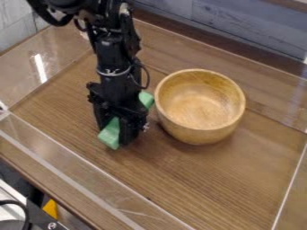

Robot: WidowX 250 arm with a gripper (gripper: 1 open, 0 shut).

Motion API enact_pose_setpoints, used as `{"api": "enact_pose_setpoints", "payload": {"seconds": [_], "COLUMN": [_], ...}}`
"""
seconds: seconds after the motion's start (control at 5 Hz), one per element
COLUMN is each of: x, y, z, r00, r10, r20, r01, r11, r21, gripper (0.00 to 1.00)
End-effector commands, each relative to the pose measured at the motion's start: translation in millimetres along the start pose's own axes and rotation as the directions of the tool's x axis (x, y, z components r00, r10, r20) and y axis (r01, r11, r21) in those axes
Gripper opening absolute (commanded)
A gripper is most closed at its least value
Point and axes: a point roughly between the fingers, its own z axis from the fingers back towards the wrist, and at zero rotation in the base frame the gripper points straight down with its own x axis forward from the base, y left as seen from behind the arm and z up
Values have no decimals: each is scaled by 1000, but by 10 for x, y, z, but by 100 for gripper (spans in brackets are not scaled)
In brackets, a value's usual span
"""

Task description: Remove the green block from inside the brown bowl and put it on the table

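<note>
The green block (110, 135) is a bright green bar lying slantwise outside the bowl, just above or on the table (210, 184); contact cannot be told. Its far end pokes out beside the black fingers (100, 112). My gripper (120, 124) points straight down and is shut on the block's middle. The brown bowl (199, 135) stands upright just right of the gripper, and its hollow holds nothing.
Clear acrylic walls (54, 175) run round the tabletop, close in front of and left of the gripper. The black arm (110, 45) rises from the gripper toward the top left. A grey wall lies behind the table.
</note>
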Motion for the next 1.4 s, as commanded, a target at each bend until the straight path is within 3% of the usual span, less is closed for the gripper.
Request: {"api": "enact_pose_setpoints", "payload": {"seconds": [0.0, 0.2, 0.4, 0.8, 1.2], "x": [7, -14, 27, 21, 13], "y": [-29, -42, -106, -126, 23], "z": [-10, -71, -78, 90, 299], "r00": [1000, 1000, 999, 1000, 997], "r10": [-10, -11, 37, 19, 48], "r20": [15, 10, 12, 24, 53], "r01": [10, 11, -37, -19, -48], "r11": [1000, 1000, 999, 1000, 999], "r21": [5, 3, -2, -4, -10], "gripper": [0, 0, 100, 100, 100]}}
